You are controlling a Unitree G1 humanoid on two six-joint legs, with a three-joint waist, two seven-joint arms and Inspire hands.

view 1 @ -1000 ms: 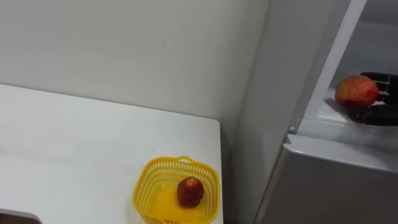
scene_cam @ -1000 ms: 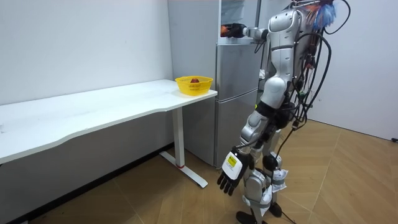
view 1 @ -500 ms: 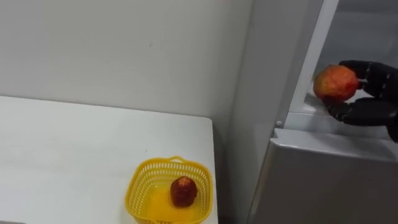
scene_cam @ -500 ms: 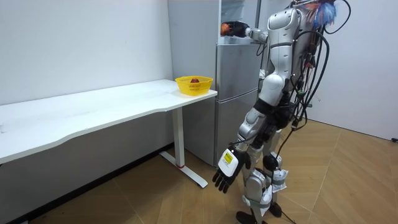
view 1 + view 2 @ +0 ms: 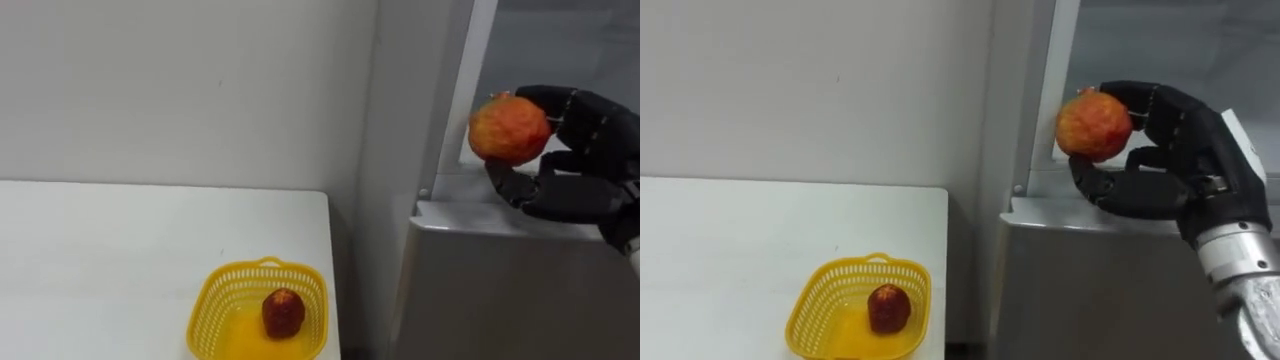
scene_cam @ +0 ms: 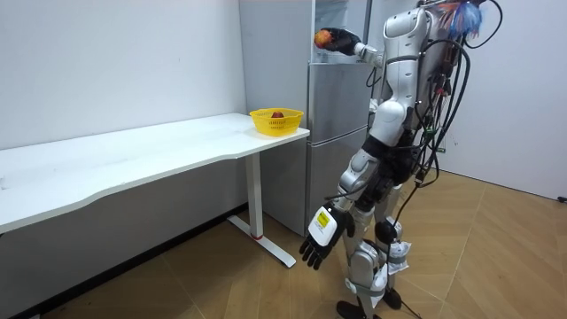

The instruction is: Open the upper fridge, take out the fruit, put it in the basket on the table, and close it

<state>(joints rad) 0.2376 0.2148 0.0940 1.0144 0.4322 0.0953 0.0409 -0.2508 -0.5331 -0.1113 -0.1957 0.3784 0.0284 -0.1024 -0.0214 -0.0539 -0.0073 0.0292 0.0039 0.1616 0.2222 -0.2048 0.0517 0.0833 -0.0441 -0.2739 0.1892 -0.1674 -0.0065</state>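
Fingers [image 5: 1145, 100] and thumb of the robot's black right hand [image 5: 1195, 150] are nearest to us, curled round a round red-orange fruit [image 5: 1094, 124] and clamping it. We see the fruit held in the air just in front of the open upper compartment [image 5: 1170, 50] of a grey fridge [image 5: 1090, 300], above the top edge of its closed lower door. Lower and to the left, a yellow basket [image 5: 805, 325] sits at the corner of a white table [image 5: 720, 260], beside the fridge, with a dark red fruit [image 5: 888, 308] inside it. A pale wall [image 5: 790, 80] rises behind the table. From across the room we see the robot standing upright at the fridge, right arm raised, while its left hand [image 6: 319, 237] hangs by its thigh, fingers straight and spread, holding nothing.
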